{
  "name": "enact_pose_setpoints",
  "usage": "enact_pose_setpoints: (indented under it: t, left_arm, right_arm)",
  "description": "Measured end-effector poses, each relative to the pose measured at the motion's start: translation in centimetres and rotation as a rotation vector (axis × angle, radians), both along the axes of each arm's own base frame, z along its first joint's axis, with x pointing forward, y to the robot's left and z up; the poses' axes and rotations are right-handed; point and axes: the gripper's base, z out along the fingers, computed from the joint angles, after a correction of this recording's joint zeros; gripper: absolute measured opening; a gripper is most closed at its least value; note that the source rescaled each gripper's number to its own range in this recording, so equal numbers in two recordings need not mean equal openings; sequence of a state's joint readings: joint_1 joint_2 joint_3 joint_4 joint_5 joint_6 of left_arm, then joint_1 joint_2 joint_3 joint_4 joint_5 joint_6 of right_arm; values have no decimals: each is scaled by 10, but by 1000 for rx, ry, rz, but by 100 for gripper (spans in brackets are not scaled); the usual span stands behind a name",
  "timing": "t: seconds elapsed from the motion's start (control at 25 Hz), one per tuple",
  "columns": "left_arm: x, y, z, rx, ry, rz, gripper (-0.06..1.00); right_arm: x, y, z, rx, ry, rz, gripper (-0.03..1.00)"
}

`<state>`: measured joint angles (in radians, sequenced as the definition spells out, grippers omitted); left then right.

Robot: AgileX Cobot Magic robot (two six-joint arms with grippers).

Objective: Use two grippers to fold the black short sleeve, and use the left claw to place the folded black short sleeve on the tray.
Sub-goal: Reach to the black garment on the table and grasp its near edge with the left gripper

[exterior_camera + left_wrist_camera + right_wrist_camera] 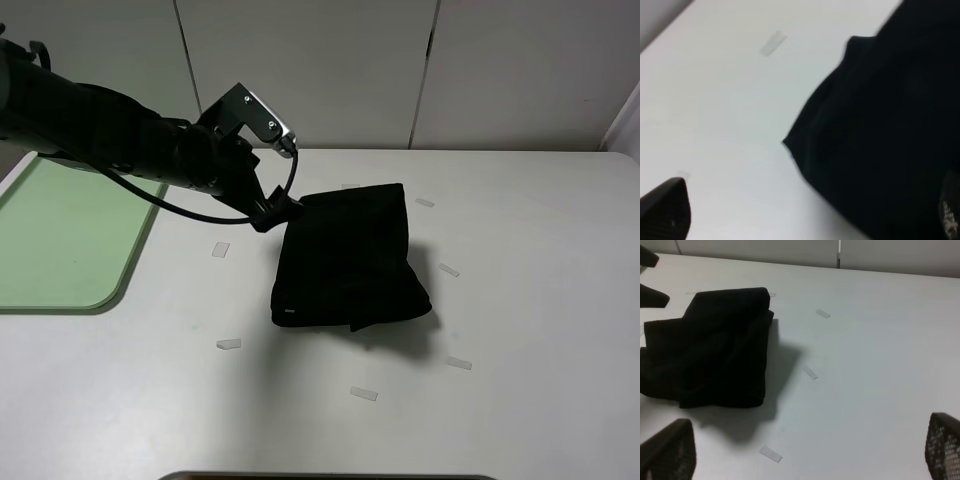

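Note:
The folded black short sleeve (350,258) lies in a thick bundle at the middle of the white table. My left claw (277,212) reaches in from the left to the bundle's far left corner. Its fingers (665,210) stand wide apart, open, with the cloth's edge (880,125) beneath and between them; I cannot tell whether they touch it. The light-green tray (60,240) lies bare at the table's left edge, under the left arm. My right gripper (805,452) is open and hangs above the table to the right of the short sleeve (715,345); the high view does not show it.
Several small strips of clear tape (221,249) are stuck to the table around the shirt, such as one near the front (364,394). A pale panelled wall (320,70) runs behind the table. A dark edge (330,477) shows at the front.

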<state>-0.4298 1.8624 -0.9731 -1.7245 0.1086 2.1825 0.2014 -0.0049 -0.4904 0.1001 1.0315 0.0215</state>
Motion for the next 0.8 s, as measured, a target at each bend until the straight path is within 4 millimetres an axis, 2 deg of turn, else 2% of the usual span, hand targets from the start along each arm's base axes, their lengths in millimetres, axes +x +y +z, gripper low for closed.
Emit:
enact_pose_setpoints:
  t: [0.24, 0.4, 0.52, 0.8]
  left_arm:
    - [5, 8, -2, 20, -14, 3, 100]
    - [3, 3, -18, 18, 30, -26, 100]
    - [0, -9, -27, 12, 54, -67, 100]
    - [-1, -42, -26, -28, 35, -164, 100]
  right_arm:
    - [0, 0, 0, 0, 0, 0, 100]
    - [0, 0, 0, 0, 0, 0, 100]
    - [0, 0, 0, 0, 0, 0, 100]
    - [0, 0, 0, 0, 0, 0, 100]
